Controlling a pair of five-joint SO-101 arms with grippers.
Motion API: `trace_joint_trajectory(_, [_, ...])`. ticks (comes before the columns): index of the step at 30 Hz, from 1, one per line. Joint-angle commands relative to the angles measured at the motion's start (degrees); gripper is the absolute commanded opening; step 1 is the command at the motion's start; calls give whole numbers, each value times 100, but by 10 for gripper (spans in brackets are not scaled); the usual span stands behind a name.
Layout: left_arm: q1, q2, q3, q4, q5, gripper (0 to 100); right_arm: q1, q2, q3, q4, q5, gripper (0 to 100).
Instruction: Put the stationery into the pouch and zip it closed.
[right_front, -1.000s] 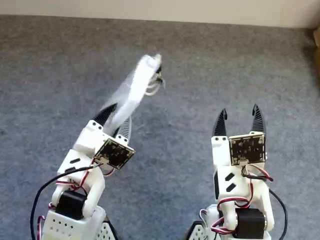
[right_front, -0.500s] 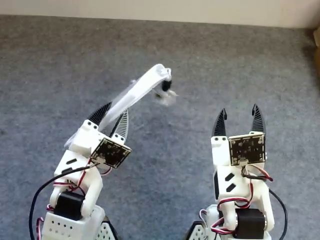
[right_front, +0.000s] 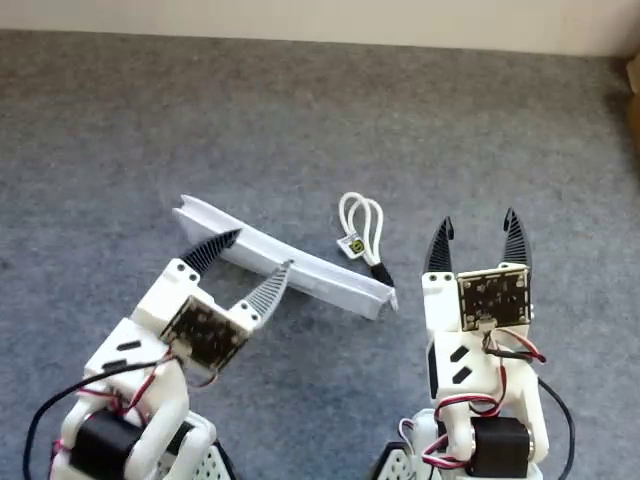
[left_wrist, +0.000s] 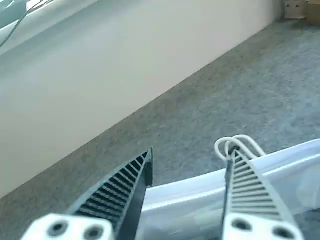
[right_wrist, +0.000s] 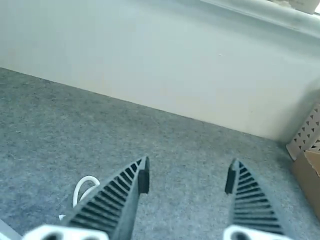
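Pouch (right_front: 330, 275) flat on table (right_front: 110, 120). Left gripper (right_front: 260, 252) jaws wide, straddling pouch middle, gripping nothing. Right gripper (right_front: 480, 222) jaws wide, empty, beside pouch's cord end. Cord loop (right_front: 360, 225) there. Probably best: left pins pouch, right draws loop straight along zip.

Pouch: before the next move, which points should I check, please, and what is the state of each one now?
1. The pouch lies on the carpet, not lifted: ok.
2. The left gripper has its jaws open over the pouch: ok.
3. The right gripper has its jaws open, apart from the pouch: ok.
4. The cord loop lies free beside the pouch's end, under no jaw: ok.
5. The zip is closed: cannot tell.
6. The stationery is inside: cannot tell.
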Motion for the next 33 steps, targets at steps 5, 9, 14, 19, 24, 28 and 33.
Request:
trace_joint_trajectory(5, [382,-22,-1130,413,633,234,-48,-57,-66,13,-53,236])
trace_joint_trajectory(9, [382,-22,-1068,404,633,216,-48,-57,-84,13,-53,235])
trace_joint_trajectory(14, [374,-22,-936,387,598,112,-48,-57,-110,40,-53,187])
trace_joint_trajectory(19, [40,-22,-752,387,598,24,-57,-57,-119,13,-18,9])
trace_joint_trajectory(24, [-910,-22,-330,-132,633,6,-356,-57,-365,31,-26,8])
trace_joint_trajectory(28, [-1446,-22,145,-545,633,6,-699,-57,-391,22,-35,8])
trace_joint_trajectory(33, [-1789,-22,497,-677,633,6,-840,-66,-391,13,-18,8])
